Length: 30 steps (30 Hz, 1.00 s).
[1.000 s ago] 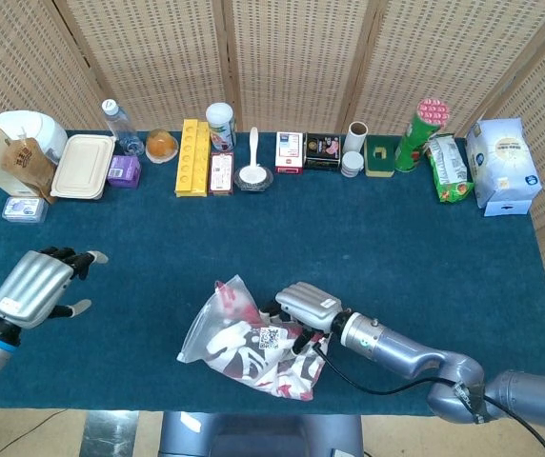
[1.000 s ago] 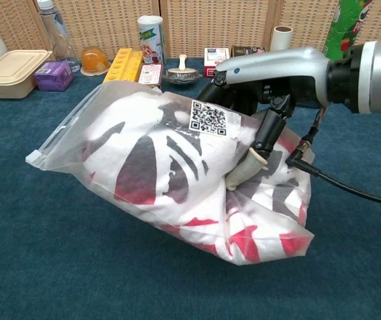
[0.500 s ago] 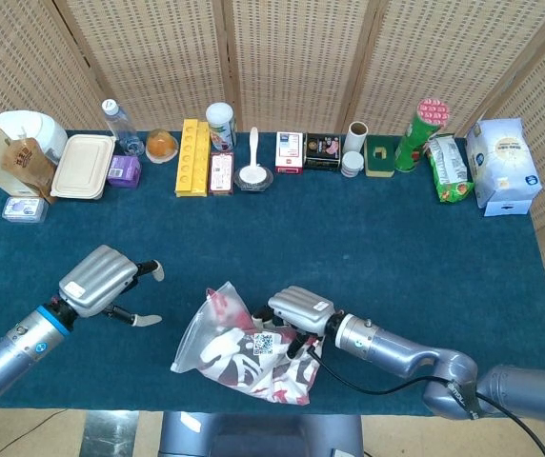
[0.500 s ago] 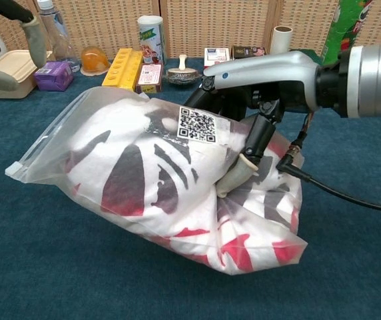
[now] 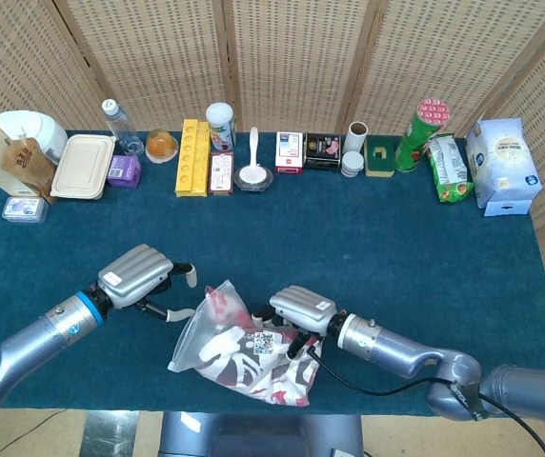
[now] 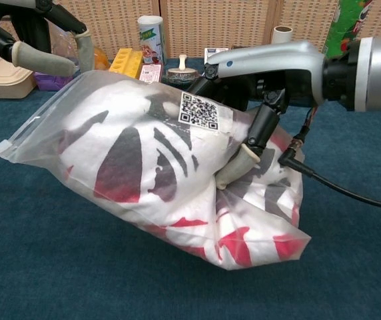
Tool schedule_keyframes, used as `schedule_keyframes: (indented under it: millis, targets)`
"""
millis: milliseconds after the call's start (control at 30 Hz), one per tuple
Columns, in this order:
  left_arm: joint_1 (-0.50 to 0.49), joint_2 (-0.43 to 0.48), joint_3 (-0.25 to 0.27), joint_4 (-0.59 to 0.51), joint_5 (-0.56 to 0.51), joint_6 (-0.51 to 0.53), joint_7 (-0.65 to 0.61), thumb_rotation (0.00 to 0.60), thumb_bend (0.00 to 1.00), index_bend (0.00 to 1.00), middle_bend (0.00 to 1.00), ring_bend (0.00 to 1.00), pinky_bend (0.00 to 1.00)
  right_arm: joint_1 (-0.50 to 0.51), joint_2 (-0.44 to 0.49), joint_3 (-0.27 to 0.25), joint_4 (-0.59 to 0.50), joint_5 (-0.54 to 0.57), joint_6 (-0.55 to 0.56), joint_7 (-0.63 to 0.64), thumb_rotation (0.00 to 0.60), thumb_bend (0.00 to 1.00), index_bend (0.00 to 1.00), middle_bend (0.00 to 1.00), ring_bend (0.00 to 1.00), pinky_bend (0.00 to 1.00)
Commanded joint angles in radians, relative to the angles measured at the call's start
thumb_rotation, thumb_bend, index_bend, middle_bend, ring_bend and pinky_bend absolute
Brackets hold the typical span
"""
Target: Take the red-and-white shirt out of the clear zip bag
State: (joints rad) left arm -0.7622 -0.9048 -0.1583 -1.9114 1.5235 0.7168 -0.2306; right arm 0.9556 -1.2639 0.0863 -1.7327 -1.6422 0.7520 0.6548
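Two hands work near the front edge of the blue tabletop (image 5: pixel 425 248). Held up above the table, slightly left of the middle, is the clear zip bag (image 5: pixel 239 345) (image 6: pixel 144 167), with the red-and-white shirt (image 5: pixel 253 357) (image 6: pixel 177 193) still wholly inside it, crumpled against the plastic. A QR sticker (image 6: pixel 198 111) sits on the bag's upper face.

From the right, the right hand (image 5: pixel 301 309) (image 6: pixel 264 87) lies over the bag's right part, its fingers curled down onto the plastic and one fingertip (image 6: pixel 234 170) pressing into a fold; it grips the bag there. Next to the bag's raised left end hovers the left hand (image 5: pixel 139 276), fingers spread apart and holding nothing; in the chest view its fingertips (image 6: pixel 44 60) show just above the bag's upper left side, and whether they touch the plastic cannot be told.

Along the back edge stands a row of goods, among them a water bottle (image 5: pixel 118 122), a lidded beige box (image 5: pixel 82 167), a yellow tray (image 5: pixel 192 157) and a green canister (image 5: pixel 417 133).
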Motion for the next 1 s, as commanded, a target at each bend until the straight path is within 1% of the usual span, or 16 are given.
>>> schedule_keyframes:
  millis: [33, 300, 533, 1000]
  targets:
    - [-0.012, -0.010, 0.001, 0.006, 0.002, -0.005, 0.001, 0.258, 0.23, 0.41, 1.00, 0.97, 0.87, -0.001, 0.004, -0.006, 0.000, -0.003, 0.014, 0.016, 0.600, 0.15, 0.83, 0.86, 1.00, 0.96]
    - [-0.030, -0.043, 0.007, 0.025, -0.010, 0.011, 0.063, 0.258, 0.24, 0.41, 1.00, 0.97, 0.87, 0.004, 0.013, -0.024, 0.006, -0.023, 0.044, 0.065, 0.600, 0.15, 0.83, 0.86, 1.00, 0.96]
    - [-0.037, -0.061, 0.010, 0.040, -0.009, 0.035, 0.089, 0.251, 0.24, 0.41, 1.00, 0.97, 0.87, 0.007, 0.020, -0.041, 0.011, -0.041, 0.073, 0.121, 0.600, 0.15, 0.83, 0.86, 1.00, 0.96]
    - [-0.022, -0.064, 0.035, 0.072, 0.044, 0.110, 0.070, 0.248, 0.24, 0.41, 1.00, 0.97, 0.87, 0.021, 0.026, -0.064, 0.034, -0.059, 0.104, 0.211, 0.600, 0.15, 0.83, 0.85, 1.00, 0.96]
